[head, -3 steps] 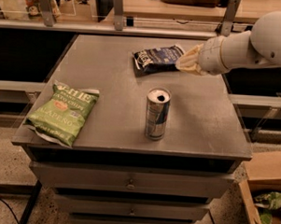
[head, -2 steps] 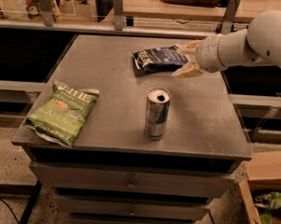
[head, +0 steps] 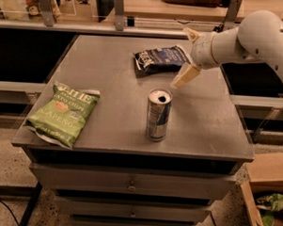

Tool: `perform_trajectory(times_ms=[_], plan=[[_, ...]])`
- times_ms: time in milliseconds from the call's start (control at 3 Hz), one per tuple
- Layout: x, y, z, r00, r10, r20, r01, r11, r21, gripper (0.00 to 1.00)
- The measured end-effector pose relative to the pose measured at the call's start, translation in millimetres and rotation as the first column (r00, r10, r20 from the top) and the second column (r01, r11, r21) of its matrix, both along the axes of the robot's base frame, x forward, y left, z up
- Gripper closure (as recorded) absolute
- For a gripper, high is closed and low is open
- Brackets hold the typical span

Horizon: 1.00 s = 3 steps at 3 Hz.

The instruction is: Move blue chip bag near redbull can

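The blue chip bag (head: 159,60) lies flat at the back middle of the grey table (head: 87,70), dark navy with white lettering. The redbull can (head: 158,115) stands upright near the table's front middle, some way in front of the bag. My gripper (head: 187,54) comes in from the right on a white arm and is open at the bag's right end. One pale finger (head: 185,75) points down toward the front, the other (head: 190,34) sits behind the bag's corner. The bag's right edge lies between them.
A light-green jalapeno chip bag (head: 66,112) lies at the table's front left corner. The table has drawers (head: 129,182) below. A cardboard box (head: 265,195) stands on the floor at the right. Railings and shelves run behind the table.
The gripper's fingers have spread apart at the bag's right end, the near finger swinging toward the front. The bag and the can have not moved.
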State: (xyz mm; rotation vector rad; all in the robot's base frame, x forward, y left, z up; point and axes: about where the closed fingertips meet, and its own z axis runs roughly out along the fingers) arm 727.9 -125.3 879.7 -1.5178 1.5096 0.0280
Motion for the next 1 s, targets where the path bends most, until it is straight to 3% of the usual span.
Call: perform_trajectory(times_ms=[667,1000], plan=[[20.6,14.1,2.6,1.0000,-0.007,0.000,0.007,0.999,0.044,0.40],[21.6,17.0,-1.0,1.0000,-0.001,-0.005,0.002,0.999,0.044,0.50]])
